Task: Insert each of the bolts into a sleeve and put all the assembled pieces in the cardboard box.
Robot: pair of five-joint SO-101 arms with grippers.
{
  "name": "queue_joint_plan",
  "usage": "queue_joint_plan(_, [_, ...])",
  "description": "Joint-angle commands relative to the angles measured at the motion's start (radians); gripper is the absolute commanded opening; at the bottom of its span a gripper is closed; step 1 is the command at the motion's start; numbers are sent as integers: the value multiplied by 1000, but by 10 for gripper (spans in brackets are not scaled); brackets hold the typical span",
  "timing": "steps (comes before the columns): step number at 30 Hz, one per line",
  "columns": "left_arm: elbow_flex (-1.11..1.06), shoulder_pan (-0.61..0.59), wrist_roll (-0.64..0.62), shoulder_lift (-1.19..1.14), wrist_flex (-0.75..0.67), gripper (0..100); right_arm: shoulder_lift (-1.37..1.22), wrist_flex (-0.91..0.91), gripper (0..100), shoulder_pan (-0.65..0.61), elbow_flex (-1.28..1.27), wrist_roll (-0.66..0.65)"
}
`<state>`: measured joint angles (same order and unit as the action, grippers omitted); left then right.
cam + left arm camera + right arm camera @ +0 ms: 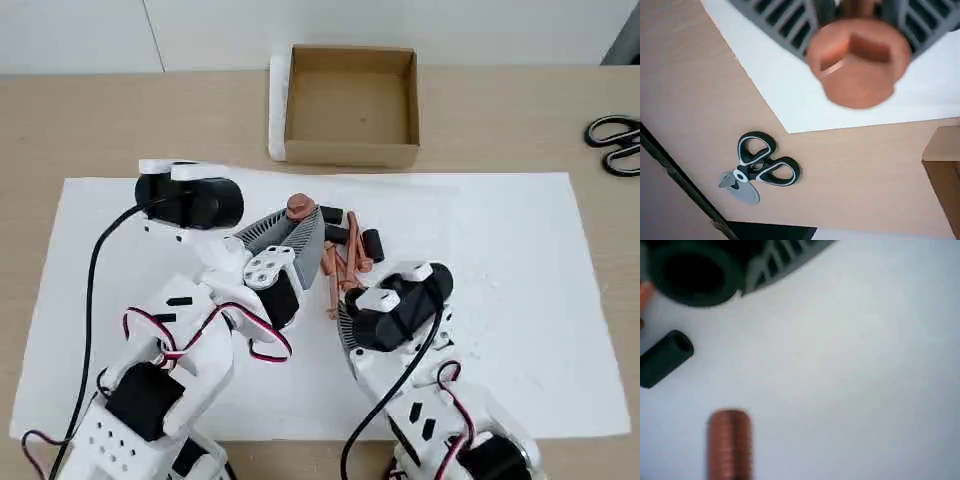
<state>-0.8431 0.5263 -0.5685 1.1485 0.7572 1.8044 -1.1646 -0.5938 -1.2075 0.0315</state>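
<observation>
**Left pincer** (855, 12) — closed on a copper-coloured bolt (857, 65). The grey ribbed jaws sit either side of the shank, and the round, recessed head faces the wrist lens. In the high view this arm lies angled across the white sheet (520, 300). Its pincer is stretched toward the cardboard box (350, 152), with the bolt head at the tip, well short of the box.

**Right pincer** (725, 275) — closed on a dark sleeve (690, 270), open bore toward the wrist lens. One ribbed jaw shows beside it; the other is cut off by the frame. From above, the arm rises from the near edge and its wrist housing covers the pincer.

**Loose stock** — a heap of bolts (340, 268) and loose sleeves (372, 243) on the sheet between the arms, touching and overlapping; the count cannot be made out. The right wrist view shows a single sleeve (665, 357) lying flat and a threaded shank (730, 445) cut off at the frame edge.

**Cardboard box** — on the bare surface (100, 120) just beyond the sheet, open side up. A white strip (278, 105) lies against one wall; what it is cannot be told.

**Scissors** (615, 143) — at the far right of the surface, partly cut off.
</observation>
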Motion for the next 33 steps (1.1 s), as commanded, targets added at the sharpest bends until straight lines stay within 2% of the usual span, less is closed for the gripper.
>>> queue_joint_plan(1, [58, 6, -6, -17, 0, 6, 8, 28, 4, -1, 6, 9])
queue_joint_plan(11, [231, 68, -6, -267, 77, 6, 8, 28, 4, -1, 6, 11])
queue_joint_plan(19, [234, 68, -6, -269, 81, 6, 8, 28, 4, -1, 6, 11])
queue_joint_plan(26, [285, 71, -29, -267, 158, 6, 8, 28, 4, -1, 6, 11])
queue_joint_plan(33, [283, 74, -40, -267, 153, 6, 8, 28, 4, 1, 6, 11])
